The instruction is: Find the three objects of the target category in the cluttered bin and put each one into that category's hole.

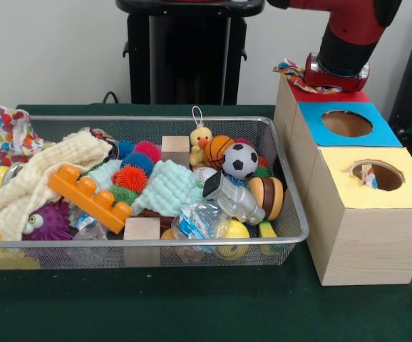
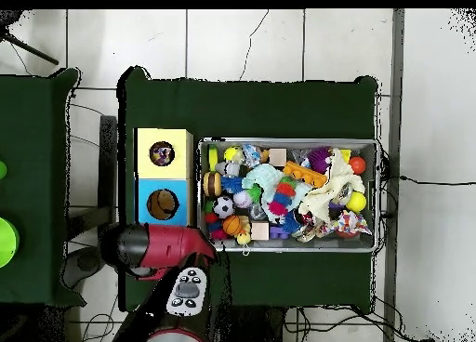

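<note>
A: Arm [image 1: 348,35] sat over the red-topped box [image 1: 348,96] at the far end of the row, wrist low on it. A patterned cloth [image 1: 295,71] stuck out from under the wrist, draped at the box's edge. Jaws hidden by the wrist in both views; I could not tell whether they were apart or clamped on the cloth.

B: Target category?

A: Judged to be cloths, from that piece at the red box. A second patterned cloth [image 1: 10,132] hung over the wire bin's [image 1: 291,235] far left corner; a cream knit one [image 1: 45,167] lay across the toys beside an orange brick [image 1: 88,196].

B: How to finish this step well?

A: Centre the cloth over the hole before letting go. The loose corner trailing off the edge could snag or drag the piece back out. Lift straight up afterwards.

B: Other boxes?

A: Blue-topped box [image 1: 345,125] looked empty through its hole; yellow-topped box [image 1: 377,178] showed something small inside.

B: Surface, room?

A: Dark green cloth on the surface [image 1: 192,306], bin and boxes side by side. Pale wall behind; overhead showed a white tiled floor [image 2: 279,41], cables, and a second green surface [image 2: 28,171] beside.
</note>
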Tool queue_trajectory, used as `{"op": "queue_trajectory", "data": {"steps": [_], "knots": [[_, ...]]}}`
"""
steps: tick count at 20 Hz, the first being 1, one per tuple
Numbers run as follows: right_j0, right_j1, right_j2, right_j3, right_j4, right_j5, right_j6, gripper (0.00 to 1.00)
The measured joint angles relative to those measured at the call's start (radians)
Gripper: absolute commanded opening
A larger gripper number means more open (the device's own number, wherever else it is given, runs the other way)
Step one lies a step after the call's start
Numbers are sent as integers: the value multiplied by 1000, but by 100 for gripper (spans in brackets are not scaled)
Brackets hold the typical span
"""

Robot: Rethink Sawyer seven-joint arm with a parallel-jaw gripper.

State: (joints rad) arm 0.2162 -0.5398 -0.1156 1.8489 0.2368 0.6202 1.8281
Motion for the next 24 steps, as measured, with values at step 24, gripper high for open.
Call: {"op": "queue_trajectory", "data": {"steps": [24], "knots": [[12, -64, -6, 73, 0, -130, 0, 0]]}}
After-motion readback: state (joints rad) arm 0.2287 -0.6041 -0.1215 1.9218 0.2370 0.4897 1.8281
